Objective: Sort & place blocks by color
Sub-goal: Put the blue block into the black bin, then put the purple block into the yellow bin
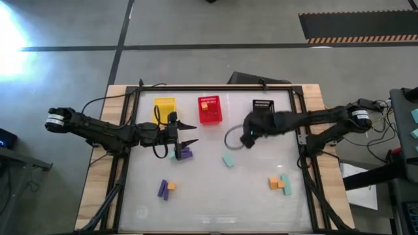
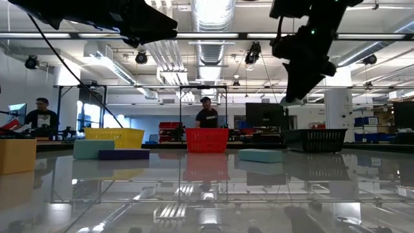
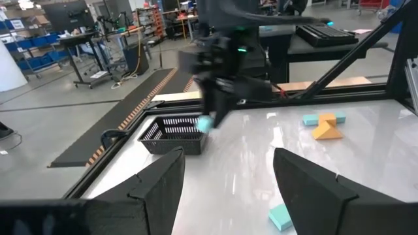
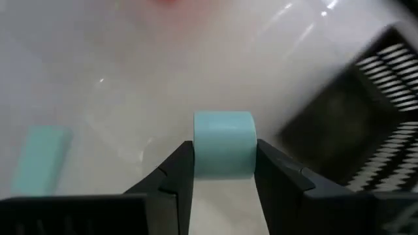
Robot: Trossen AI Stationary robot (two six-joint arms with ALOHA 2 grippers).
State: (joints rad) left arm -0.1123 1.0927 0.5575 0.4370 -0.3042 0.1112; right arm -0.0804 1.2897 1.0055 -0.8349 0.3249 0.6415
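My right gripper (image 1: 247,138) hangs above the table's middle, near the black basket (image 1: 263,108), shut on a small teal block (image 4: 224,140). That block also shows in the left wrist view (image 3: 204,124). My left gripper (image 1: 187,134) is open and level. It stands above a purple and teal pair of blocks (image 1: 185,154) and holds nothing. On the table lie a lone teal block (image 1: 228,160), a purple and orange pair (image 1: 166,188) and an orange and teal group (image 1: 279,183). My right gripper pinches the teal block by two opposite sides (image 4: 200,153) between its two fingers. The fingers slant down from the table's right side. The block is lifted clear of the table, and its free end sticks out past the fingertips.
A yellow basket (image 1: 164,108), a red basket (image 1: 209,109) and the black basket stand in a row along the far edge. A dark frame (image 1: 297,124) borders the glossy table top. People stand in the room beyond the table (image 2: 207,116).
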